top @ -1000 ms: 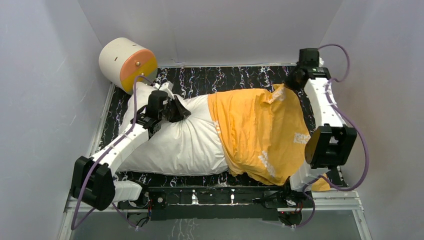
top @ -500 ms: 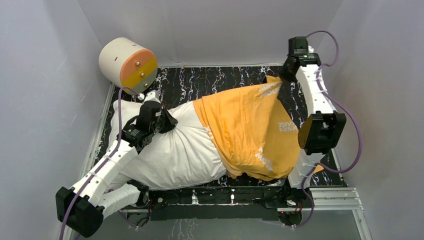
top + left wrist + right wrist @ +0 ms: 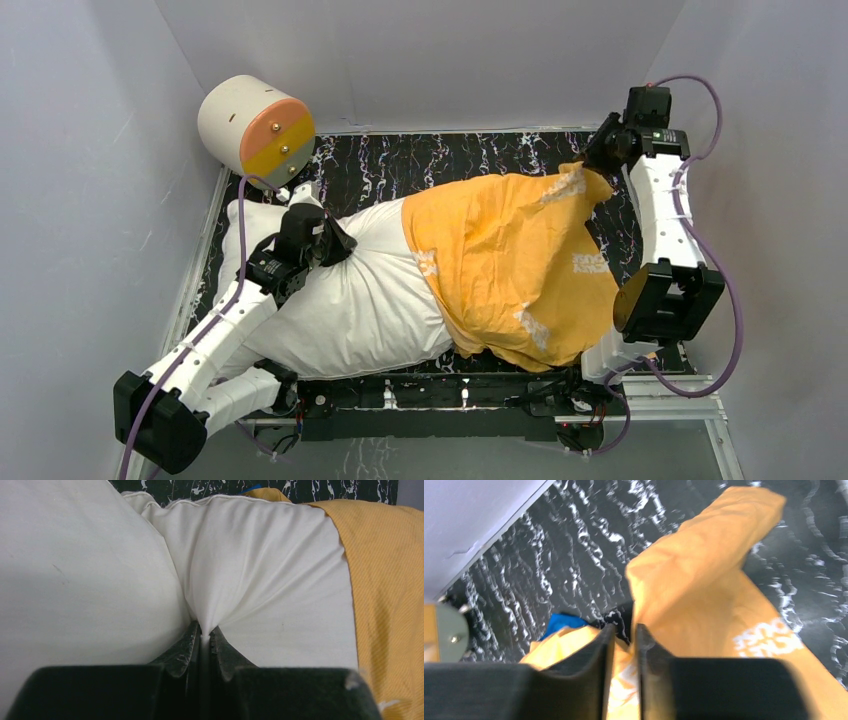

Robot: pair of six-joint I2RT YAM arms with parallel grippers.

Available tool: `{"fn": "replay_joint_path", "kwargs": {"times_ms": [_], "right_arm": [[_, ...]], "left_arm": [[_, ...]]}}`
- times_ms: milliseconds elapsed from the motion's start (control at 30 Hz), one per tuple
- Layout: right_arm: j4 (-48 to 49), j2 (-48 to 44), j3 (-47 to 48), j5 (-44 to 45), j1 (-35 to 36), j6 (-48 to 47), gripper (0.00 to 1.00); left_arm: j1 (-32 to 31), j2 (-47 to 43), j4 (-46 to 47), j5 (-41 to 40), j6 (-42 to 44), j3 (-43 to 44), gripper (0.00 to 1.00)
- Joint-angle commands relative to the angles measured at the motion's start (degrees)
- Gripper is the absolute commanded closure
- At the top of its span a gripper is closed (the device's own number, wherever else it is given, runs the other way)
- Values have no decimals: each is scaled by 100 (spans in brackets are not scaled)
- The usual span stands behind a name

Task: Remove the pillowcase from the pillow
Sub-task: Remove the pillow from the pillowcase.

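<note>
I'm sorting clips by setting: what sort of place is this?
Probably a lab test booth, not a home. Plain white panels wall in a black marbled table, and a robot's left arm and right arm, trailing purple cables, are mounted at its near edge.

Left arm [image 3: 215,335] now drawn back toward near-left corner, elbow lower and farther left. Left gripper [image 3: 338,243], pinching pillow [image 3: 350,300], sits farther left; pillow dragged left with it, more white bared. Right gripper [image 3: 603,160], after swinging inward half a second ago, now farther right. Pillowcase [image 3: 500,260] far corner stretches rightward after it; open edge shifts left, then slightly back right.
</note>
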Motion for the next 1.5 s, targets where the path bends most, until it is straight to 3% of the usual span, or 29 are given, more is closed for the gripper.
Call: {"fn": "replay_joint_path", "kwargs": {"times_ms": [0,100,167,367,400,433,467,733,833,933,1033,1133,1233,1433,1467], "right_arm": [[835,-517,-866,-1375,125,282,55],[689,-399,-973,-1972,508,88,49],[528,-239,-950,-1658,909,109,47],[1223,-191,-1718,-1523,1119,1252,41],[1472,-204,-1847,-1596,1137,1410,33],[1684,-195,-1943,-1721,1139,1510,5],[1771,-148,-1962,-1813,1141,1578,2],[1862,189,-2093,-1506,1178,2173,1],[2246,368,-2296,-1820,1179,2396,9],[2118,509,-2113,-1704,1161,2289,32],[1872,419,-1833,-1066,1145,2032,46],[1601,251,-1510,-179,1123,1580,77],[1559,145,-1344,-11,1029,1175,97],[1299,195,-964,-260,913,934,100],[1298,183,-994,-368,901,961,95]], "left_arm": [[46,-43,-886,-256,221,-264,100],[46,-28,-881,-196,248,-243,100],[46,-9,-868,-150,258,-233,100],[46,-44,-873,-36,291,-220,100],[46,-69,-890,-18,307,-216,100],[46,-89,-894,-6,326,-208,100],[46,-101,-902,3,336,-207,100],[46,-36,-850,144,291,-215,100],[46,-30,-844,136,275,-215,100],[46,-110,-939,-41,247,-235,100],[46,-281,-1055,-302,214,-299,100],[46,-404,-1184,-566,89,-332,100],[46,-636,-1143,-813,-32,-486,100],[46,-711,-1112,-874,-130,-584,100],[46,-703,-1114,-853,-122,-577,100]]}}
